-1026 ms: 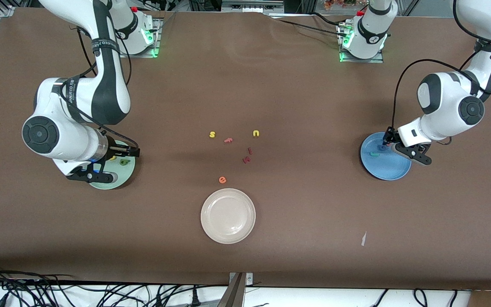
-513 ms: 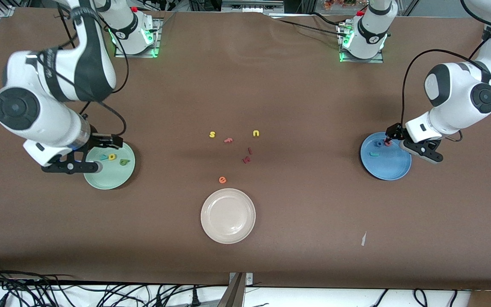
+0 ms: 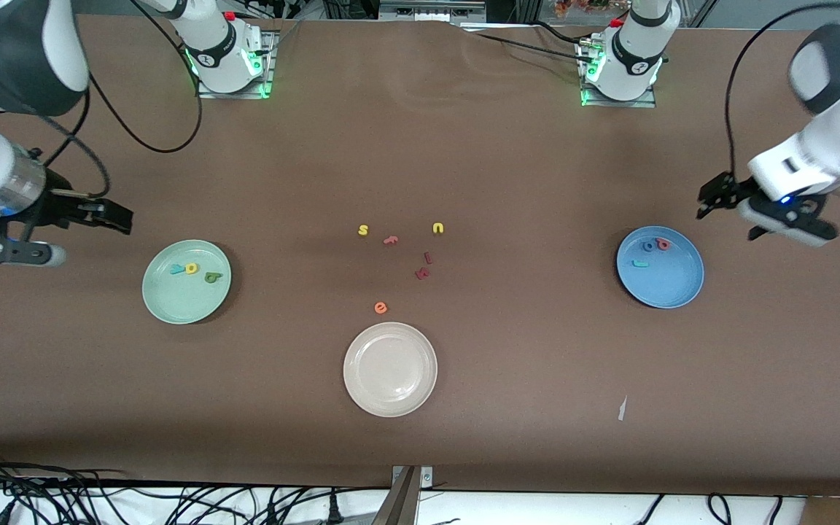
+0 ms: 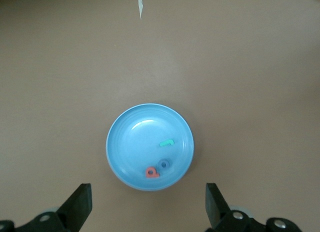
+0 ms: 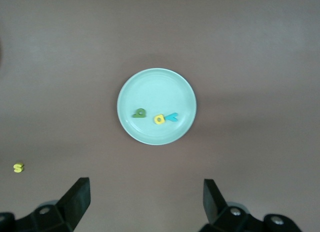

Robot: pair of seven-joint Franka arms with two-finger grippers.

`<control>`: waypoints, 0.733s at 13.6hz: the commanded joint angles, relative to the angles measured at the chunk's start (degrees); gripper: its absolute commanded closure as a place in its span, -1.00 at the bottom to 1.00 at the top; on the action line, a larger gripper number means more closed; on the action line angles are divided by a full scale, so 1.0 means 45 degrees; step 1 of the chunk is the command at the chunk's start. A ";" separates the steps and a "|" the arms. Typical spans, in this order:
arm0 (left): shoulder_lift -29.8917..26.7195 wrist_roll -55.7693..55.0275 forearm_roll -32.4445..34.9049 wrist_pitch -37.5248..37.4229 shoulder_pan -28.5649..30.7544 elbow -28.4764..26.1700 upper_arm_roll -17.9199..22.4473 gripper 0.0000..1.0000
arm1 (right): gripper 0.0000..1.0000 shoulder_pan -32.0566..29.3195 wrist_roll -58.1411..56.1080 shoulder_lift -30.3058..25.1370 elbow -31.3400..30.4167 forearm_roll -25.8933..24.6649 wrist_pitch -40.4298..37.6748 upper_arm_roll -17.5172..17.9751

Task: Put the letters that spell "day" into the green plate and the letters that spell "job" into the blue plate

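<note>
The green plate (image 3: 183, 302) (image 5: 150, 89) lies toward the right arm's end of the table and holds the dark green "d" (image 3: 212, 276) (image 5: 139, 113), the yellow "a" (image 3: 191, 268) (image 5: 159, 119) and the teal "y" (image 3: 176, 269) (image 5: 171, 116). In the blue plate (image 3: 671, 288) (image 4: 135, 142), toward the left arm's end, lie the teal "j" (image 3: 639, 263) (image 4: 166, 142), the blue "o" (image 3: 648, 246) (image 4: 163, 164) and the red "b" (image 3: 662, 244) (image 4: 152, 172). My right gripper (image 3: 90, 239) (image 5: 145, 207) hangs open and empty, high beside the green plate. High beside the blue plate, my left gripper (image 3: 733, 217) (image 4: 147, 212) is open and empty too.
A cream-white plate (image 3: 389, 369) sits mid-table, nearest the front camera. Loose letters lie mid-table: yellow "s" (image 3: 363, 230) (image 5: 18, 167), yellow "u" (image 3: 437, 228), orange "e" (image 3: 380, 308), a pinkish piece (image 3: 390, 238), dark red pieces (image 3: 424, 271). A white scrap (image 3: 621, 408) (image 4: 140, 6) lies near the front edge.
Both arms have risen and drawn away from their plates toward the table ends. The left gripper has opened and left the red "b" in the blue plate.
</note>
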 commanded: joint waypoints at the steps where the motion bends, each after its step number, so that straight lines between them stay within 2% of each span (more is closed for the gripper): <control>1: 0.0176 -0.0561 0.1298 -0.2659 -0.0486 0.2570 0.0039 -1.00 | -1.00 -0.0443 0.0455 -0.1509 -0.0363 0.0067 -0.0468 0.0455; 4: 0.0351 -0.2119 0.1458 -0.4812 -0.0819 0.4545 -0.0058 -1.00 | -1.00 -0.1319 0.0397 -0.1828 -0.0382 0.0283 -0.0624 0.0981; 7: 0.1442 -0.3994 0.1342 -0.5401 -0.1054 0.6204 -0.0312 -1.00 | -1.00 -0.1577 0.0008 -0.1847 -0.0382 0.0323 -0.0780 0.1158; 10: 0.1563 -0.4623 0.1244 -0.5655 -0.1346 0.6542 -0.0176 -1.00 | -1.00 -0.2064 -0.0343 -0.1770 -0.0383 0.0342 -0.0898 0.1391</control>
